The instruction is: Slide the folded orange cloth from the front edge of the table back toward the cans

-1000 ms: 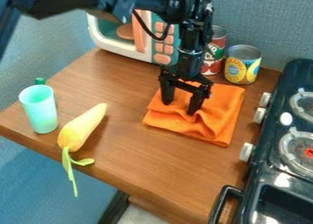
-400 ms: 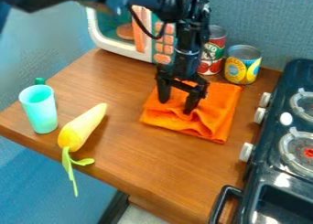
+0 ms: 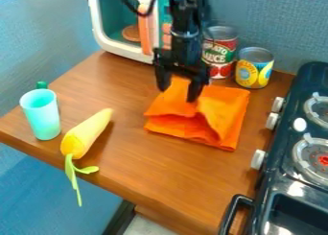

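The black gripper [image 3: 178, 93] hangs over the back left part of an orange cloth [image 3: 221, 107], with its two fingers spread apart. Orange fabric shows between and below the fingertips; whether they touch it I cannot tell. The cloth lies folded and rumpled on the wooden counter, with a raised fold toward its front.
Behind the cloth stand a red can [image 3: 219, 54] and a yellow-blue can [image 3: 254, 68], right of a toy microwave [image 3: 122, 48]. A teal cup [image 3: 41, 115] and a toy carrot [image 3: 83, 137] are at left. A dark stove [image 3: 291, 179] borders the counter's right side.
The gripper has moved up in the view and slightly left. The cloth has shifted a little left, and its folds have changed shape.
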Tool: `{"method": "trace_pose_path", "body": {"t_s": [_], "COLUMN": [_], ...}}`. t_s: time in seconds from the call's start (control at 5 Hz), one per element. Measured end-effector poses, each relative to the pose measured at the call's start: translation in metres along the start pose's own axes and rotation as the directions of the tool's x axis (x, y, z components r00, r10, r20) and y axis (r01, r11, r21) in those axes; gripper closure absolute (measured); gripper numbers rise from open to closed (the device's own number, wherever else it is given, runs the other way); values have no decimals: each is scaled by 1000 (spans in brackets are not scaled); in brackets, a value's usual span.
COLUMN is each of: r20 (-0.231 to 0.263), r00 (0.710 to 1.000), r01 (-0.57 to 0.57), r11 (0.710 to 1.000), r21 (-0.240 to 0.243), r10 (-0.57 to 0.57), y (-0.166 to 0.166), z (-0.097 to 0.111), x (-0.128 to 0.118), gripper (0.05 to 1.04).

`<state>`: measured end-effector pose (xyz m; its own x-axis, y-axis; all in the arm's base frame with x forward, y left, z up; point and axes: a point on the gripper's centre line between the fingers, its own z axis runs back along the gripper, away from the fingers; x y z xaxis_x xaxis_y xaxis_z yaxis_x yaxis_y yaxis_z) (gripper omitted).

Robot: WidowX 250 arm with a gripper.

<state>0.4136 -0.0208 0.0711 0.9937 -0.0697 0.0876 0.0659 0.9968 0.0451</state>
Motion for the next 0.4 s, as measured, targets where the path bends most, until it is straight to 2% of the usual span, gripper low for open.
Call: {"method": "trace_pose_path", "body": {"t_s": [0.2,0.4], "r20": [22,25], "r00": [1000,998], "r01": [-1,58], "r11": [1000,998], "r21": [-5,-39], "r10": [1,-57], "y": [5,5], "z": [10,34], "x": [2,-12], "gripper": [83,83]}}
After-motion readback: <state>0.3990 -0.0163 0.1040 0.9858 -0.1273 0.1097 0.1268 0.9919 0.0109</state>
